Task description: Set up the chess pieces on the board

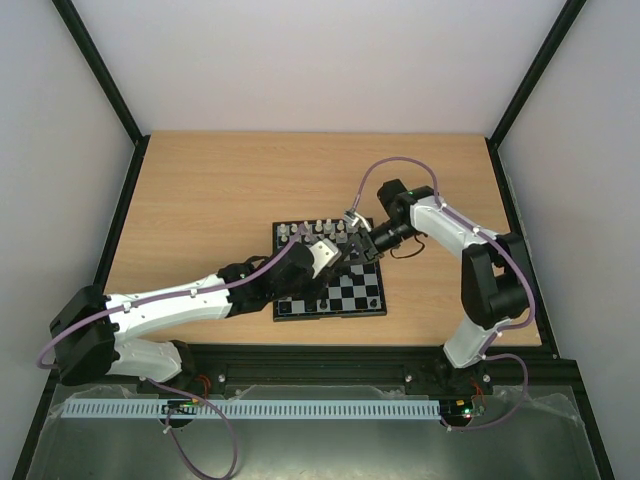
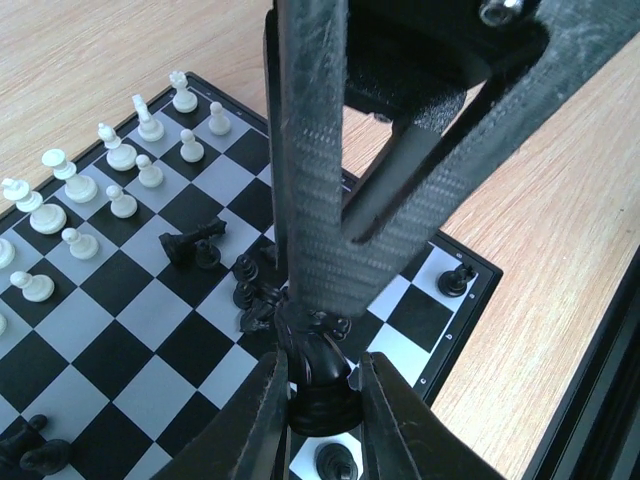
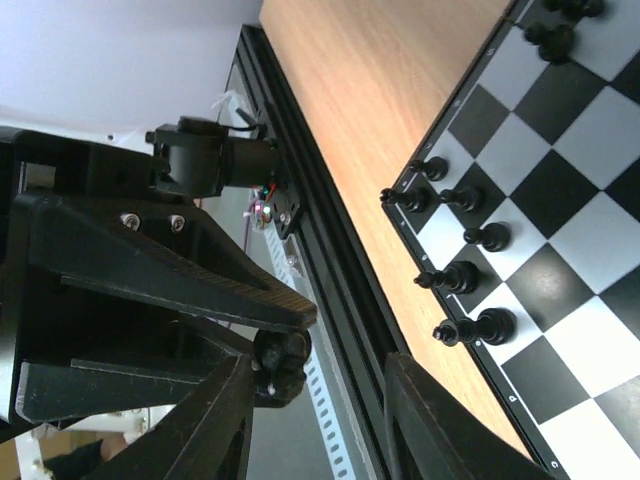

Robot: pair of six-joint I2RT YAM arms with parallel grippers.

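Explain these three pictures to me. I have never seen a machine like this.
Two robot arms are bolted to the near edge of a wooden table. One picture looks down from above. The other two come from small cameras on each arm's wrist, so each shows its own hand. On the table lies a chessboard. White pieces stand in rows at one end, and black ones are scattered, some tipped over. The left hand pinches a black piece. The right hand reaches in around that same piece, its fingers apart.
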